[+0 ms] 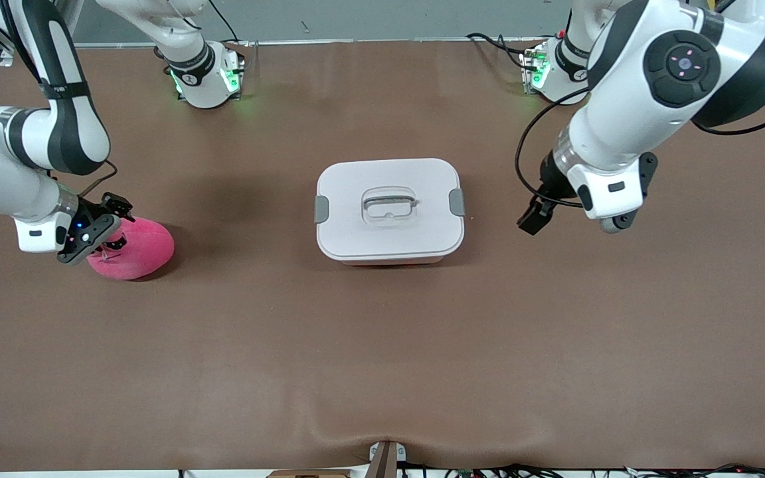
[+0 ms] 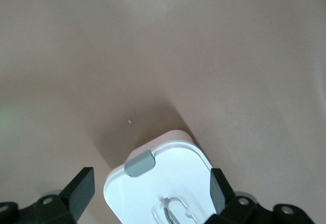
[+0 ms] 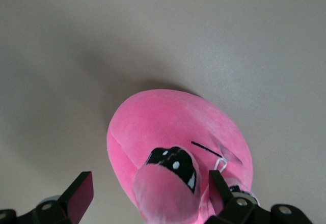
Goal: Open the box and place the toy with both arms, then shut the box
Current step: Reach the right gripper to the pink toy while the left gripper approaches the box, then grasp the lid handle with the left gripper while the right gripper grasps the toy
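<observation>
The box (image 1: 389, 226) stands mid-table with its white lid (image 1: 422, 186) on and a grey clip (image 1: 321, 209) at each end. In the left wrist view the lid (image 2: 168, 175) and one clip (image 2: 139, 163) lie ahead of my left gripper (image 2: 151, 191), which is open. In the front view that gripper (image 1: 534, 218) hangs over bare table beside the box, toward the left arm's end. The pink toy (image 1: 140, 249) lies toward the right arm's end. My right gripper (image 1: 107, 224) is low over it and open. Its fingers are still above the toy, not yet around it.
A brown mat (image 1: 382, 358) covers the whole table, with a ripple at its edge nearest the front camera. Both green-lit arm bases (image 1: 206, 79) stand along the edge farthest from it. Cables (image 1: 522, 146) hang from the left wrist.
</observation>
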Robot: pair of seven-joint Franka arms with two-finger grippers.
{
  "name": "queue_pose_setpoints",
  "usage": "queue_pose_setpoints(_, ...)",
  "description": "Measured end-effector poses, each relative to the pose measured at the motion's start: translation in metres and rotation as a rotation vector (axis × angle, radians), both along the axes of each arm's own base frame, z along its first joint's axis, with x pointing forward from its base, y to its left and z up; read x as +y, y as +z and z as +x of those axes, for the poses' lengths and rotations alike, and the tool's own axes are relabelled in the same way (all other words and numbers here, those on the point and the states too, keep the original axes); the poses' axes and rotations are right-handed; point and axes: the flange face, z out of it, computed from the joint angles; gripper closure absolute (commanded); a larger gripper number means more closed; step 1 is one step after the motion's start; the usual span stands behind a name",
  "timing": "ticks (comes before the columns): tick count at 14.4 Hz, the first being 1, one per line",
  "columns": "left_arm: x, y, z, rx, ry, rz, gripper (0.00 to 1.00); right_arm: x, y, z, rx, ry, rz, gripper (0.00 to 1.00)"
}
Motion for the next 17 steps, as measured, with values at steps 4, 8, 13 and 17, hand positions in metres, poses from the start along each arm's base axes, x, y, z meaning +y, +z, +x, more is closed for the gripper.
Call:
queue_pose_setpoints(4,-0.042,-0.014,-0.011,-0.001,0.084,0.004,0.00,-0.002,-0.009,-0.002,0.016,0.008,0.003,0.00)
queue_pose_setpoints(8,-0.074,-0.025,-0.021,-0.005,0.151,0.003,0.00,-0.001,-0.014,-0.003,0.028,0.056,0.010,0.00)
queue_pose_setpoints(13,-0.106,-0.039,-0.032,-0.008,0.226,0.000,0.00,-0.002,-0.018,-0.008,0.071,0.093,0.011,0.59)
queue_pose_setpoints(17,-0.127,-0.053,-0.040,-0.003,0.261,0.004,0.00,-0.002,-0.017,-0.008,0.076,0.100,0.011,0.99)
